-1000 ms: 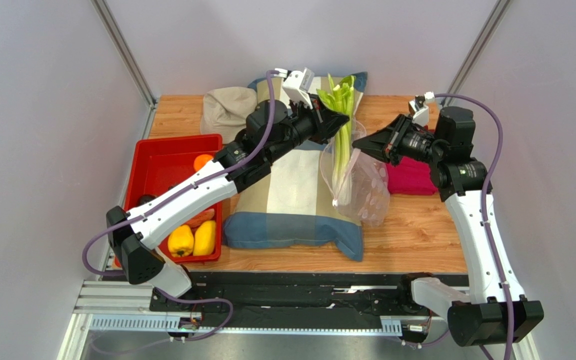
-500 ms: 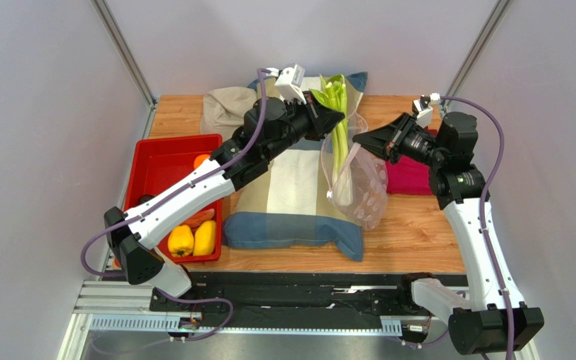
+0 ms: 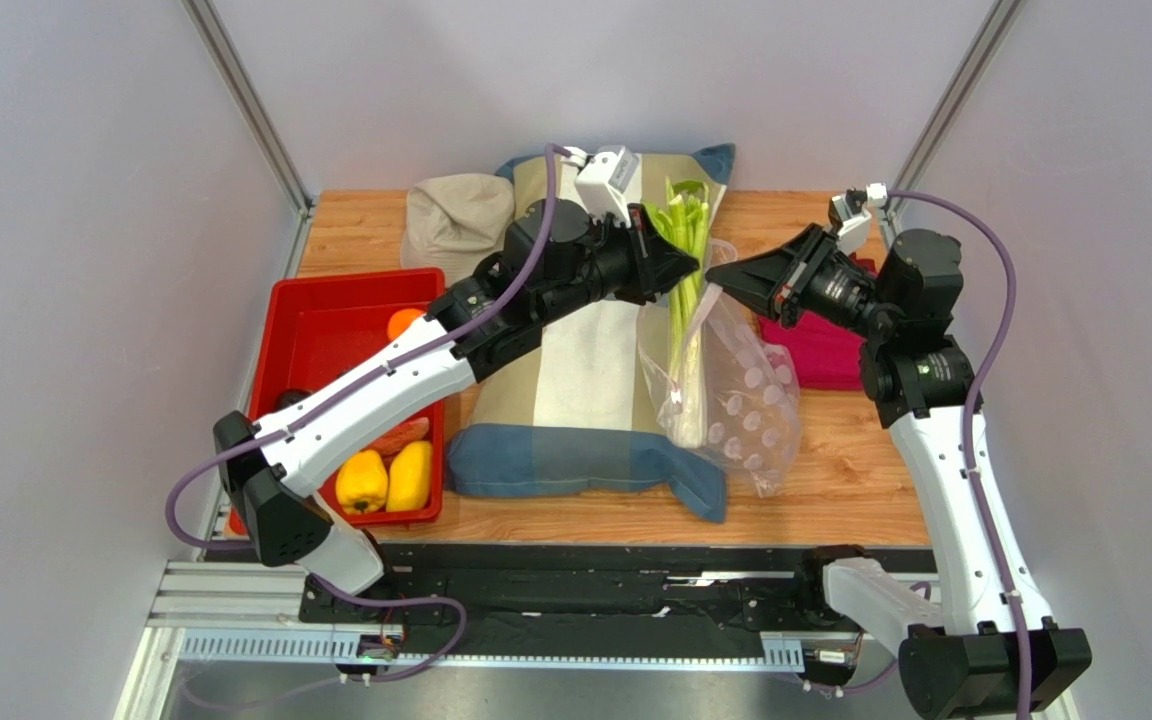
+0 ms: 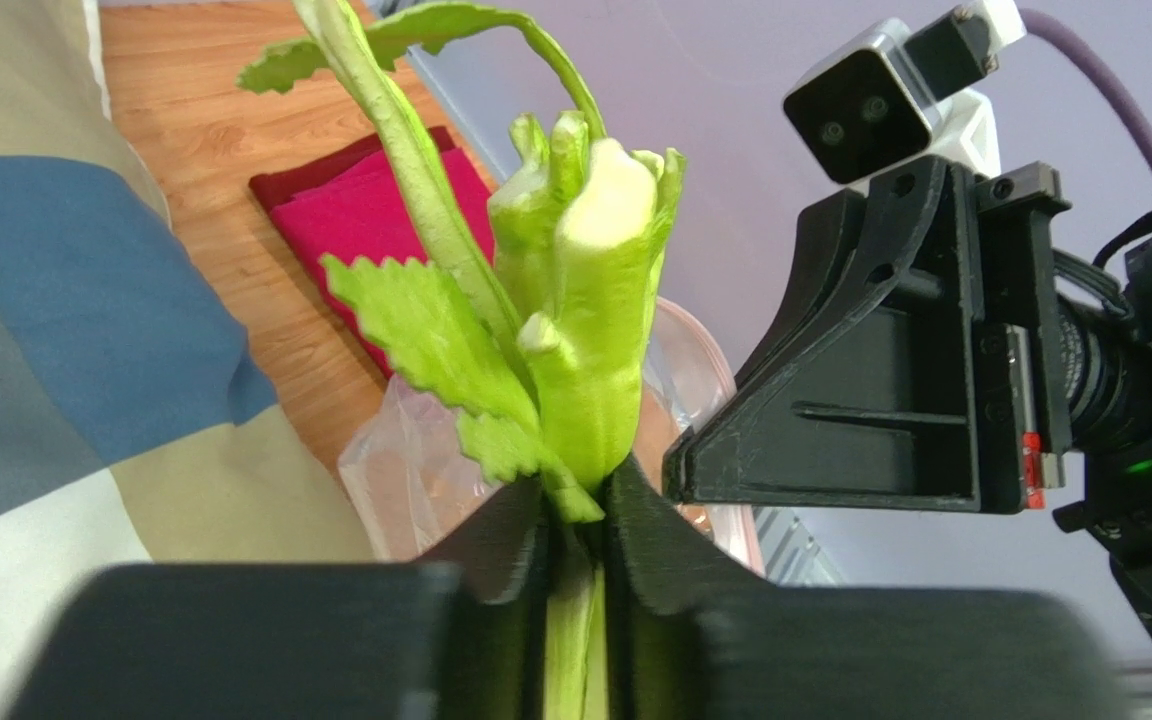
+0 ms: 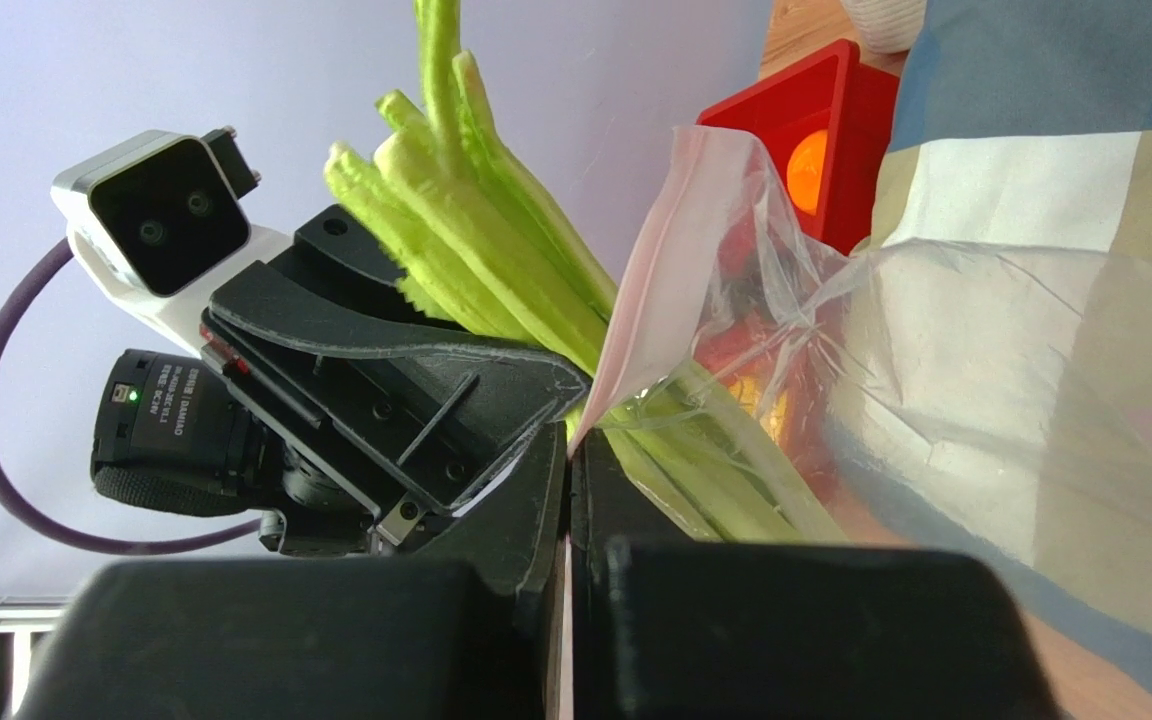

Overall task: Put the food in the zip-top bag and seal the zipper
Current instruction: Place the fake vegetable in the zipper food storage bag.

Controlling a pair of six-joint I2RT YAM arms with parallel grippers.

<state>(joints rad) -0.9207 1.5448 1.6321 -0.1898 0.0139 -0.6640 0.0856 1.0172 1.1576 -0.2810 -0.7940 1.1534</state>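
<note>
My left gripper (image 3: 683, 266) is shut on the green celery stalk (image 3: 683, 300), also seen in the left wrist view (image 4: 597, 345). The stalk's lower end stands inside the clear zip-top bag (image 3: 740, 398); its leafy top sticks out above the mouth. My right gripper (image 3: 720, 278) is shut on the bag's pink zipper strip (image 5: 642, 285) and holds the mouth up. Two yellow peppers (image 3: 384, 480), an orange (image 3: 405, 321) and a reddish slice (image 3: 405, 434) lie in the red tray (image 3: 330, 294). Grapes and the white piece are hidden.
The bag hangs over a blue, beige and white pillow (image 3: 582, 390) on the wooden table (image 3: 838, 465). A magenta cloth (image 3: 823, 357) lies under the right arm. A beige cushion (image 3: 455, 218) sits at the back. Grey walls close in on both sides.
The left gripper dipped back down and right with the celery, pushing it deeper. The bag has spread lower and wider toward the table's front. The right gripper shifted slightly up.
</note>
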